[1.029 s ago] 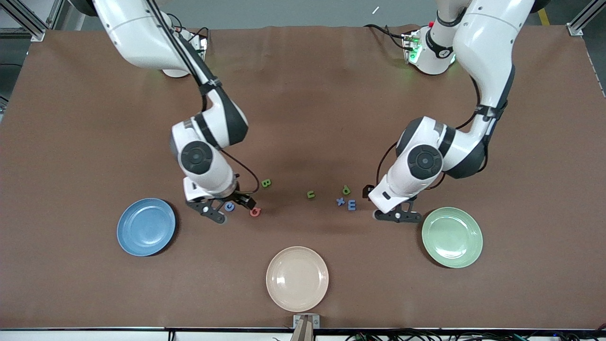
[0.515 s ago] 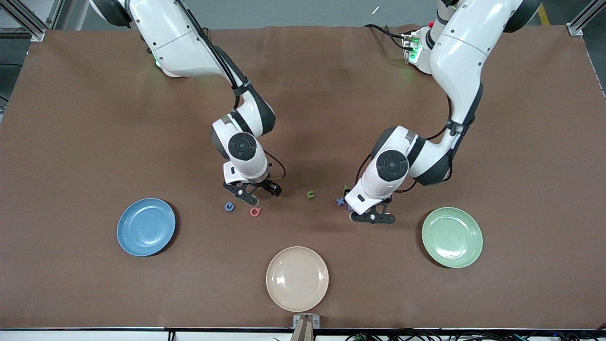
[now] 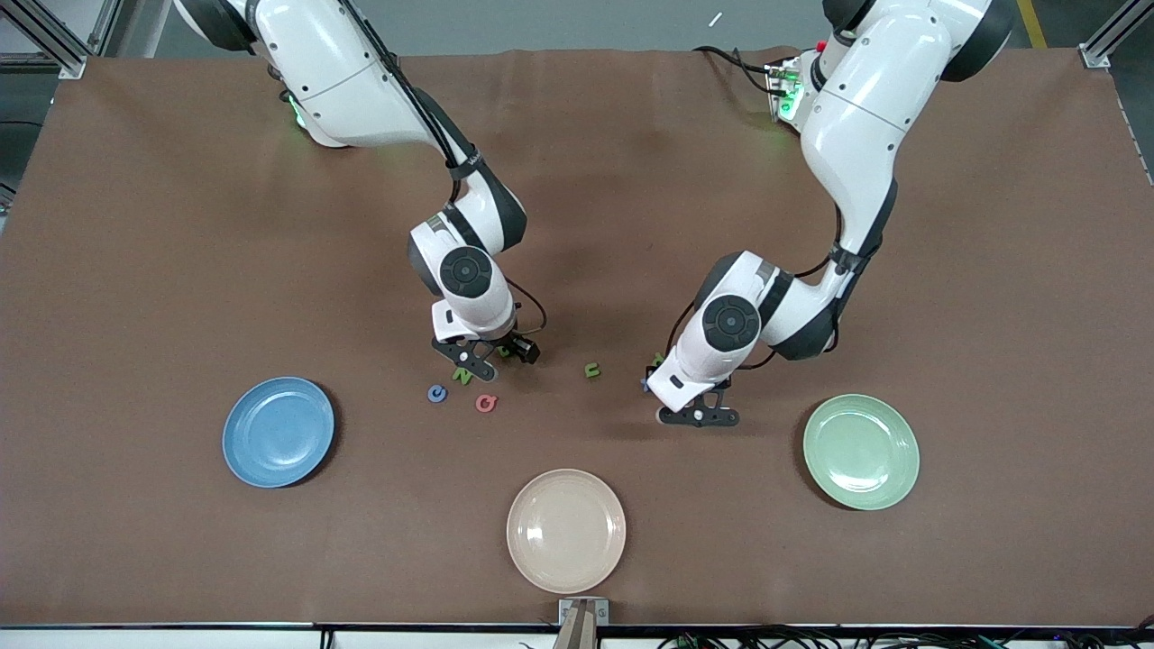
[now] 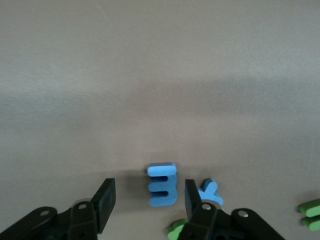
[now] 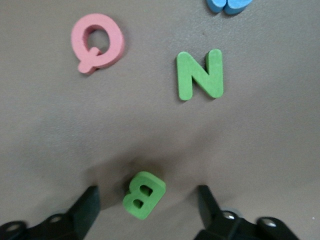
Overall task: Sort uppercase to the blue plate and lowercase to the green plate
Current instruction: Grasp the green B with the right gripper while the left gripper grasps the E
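Glossy round blue plate (image 3: 278,432) sits toward the right arm's end of the desk. Right end effector (image 5: 145,200), spread wide, straddles matte green B (image 5: 143,194). Left end effector (image 4: 146,200), spread wide, straddles blue three-pronged letter (image 4: 162,184). Glossy mint-green plate (image 3: 861,452) sits toward the left arm's end.

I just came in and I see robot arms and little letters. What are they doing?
Two robot arms are sorting tiny flat letters onto plates. The right gripper is open, low over the little green B. The green N, blue C and pink Q lie beside it on the brown table. The left gripper is open around the blue three-pronged letter. The round blue plate, pale green plate and cream plate hold no letters yet.
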Controlling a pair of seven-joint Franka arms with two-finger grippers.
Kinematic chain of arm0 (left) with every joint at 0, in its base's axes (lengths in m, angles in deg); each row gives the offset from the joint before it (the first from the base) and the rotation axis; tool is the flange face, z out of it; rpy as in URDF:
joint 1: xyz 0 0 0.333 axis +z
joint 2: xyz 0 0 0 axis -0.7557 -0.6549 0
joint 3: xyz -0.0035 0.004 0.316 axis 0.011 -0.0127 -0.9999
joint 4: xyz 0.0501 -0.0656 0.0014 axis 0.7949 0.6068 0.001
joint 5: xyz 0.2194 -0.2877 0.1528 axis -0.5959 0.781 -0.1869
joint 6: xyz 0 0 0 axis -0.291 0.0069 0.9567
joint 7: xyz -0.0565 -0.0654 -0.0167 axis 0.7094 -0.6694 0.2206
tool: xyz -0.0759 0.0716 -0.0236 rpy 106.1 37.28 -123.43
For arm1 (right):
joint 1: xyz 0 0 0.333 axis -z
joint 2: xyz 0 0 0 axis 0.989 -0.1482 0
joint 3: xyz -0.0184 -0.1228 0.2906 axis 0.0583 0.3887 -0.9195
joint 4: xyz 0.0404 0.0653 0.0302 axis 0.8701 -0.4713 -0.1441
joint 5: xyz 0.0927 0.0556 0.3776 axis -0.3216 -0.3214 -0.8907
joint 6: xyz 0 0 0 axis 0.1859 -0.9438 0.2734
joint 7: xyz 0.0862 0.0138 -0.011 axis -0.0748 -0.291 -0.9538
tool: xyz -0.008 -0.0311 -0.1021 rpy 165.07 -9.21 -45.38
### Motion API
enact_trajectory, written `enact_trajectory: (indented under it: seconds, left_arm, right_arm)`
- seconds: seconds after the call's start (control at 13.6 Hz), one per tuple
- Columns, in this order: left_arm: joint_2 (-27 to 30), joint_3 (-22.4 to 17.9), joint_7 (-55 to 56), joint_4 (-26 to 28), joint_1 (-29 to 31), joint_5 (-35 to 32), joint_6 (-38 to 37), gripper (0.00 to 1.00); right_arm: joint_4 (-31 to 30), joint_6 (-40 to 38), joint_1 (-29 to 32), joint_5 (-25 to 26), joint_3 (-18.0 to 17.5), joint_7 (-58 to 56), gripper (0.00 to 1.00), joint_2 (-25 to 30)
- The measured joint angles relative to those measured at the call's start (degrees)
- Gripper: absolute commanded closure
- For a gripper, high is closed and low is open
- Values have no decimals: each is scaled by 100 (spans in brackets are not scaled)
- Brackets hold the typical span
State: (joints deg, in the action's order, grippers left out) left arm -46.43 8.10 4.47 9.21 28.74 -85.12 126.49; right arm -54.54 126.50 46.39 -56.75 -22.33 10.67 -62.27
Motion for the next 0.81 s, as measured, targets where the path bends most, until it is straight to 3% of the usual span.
enact_trajectory:
  seconds: [0.15, 0.51, 0.81]
  left_arm:
    - [-79, -25, 41, -7, -52, -17, 97, 42]
    - [-107, -63, 131, -31, -109, -26, 146, 43]
    - [-107, -101, 173, -64, -98, -160, 146, 44]
  right_arm:
    - [13, -19, 0, 0, -13, -1, 69, 35]
    - [16, -74, 0, 0, -18, -3, 96, 73]
    - [111, -395, 52, -1, 13, -147, 97, 80]
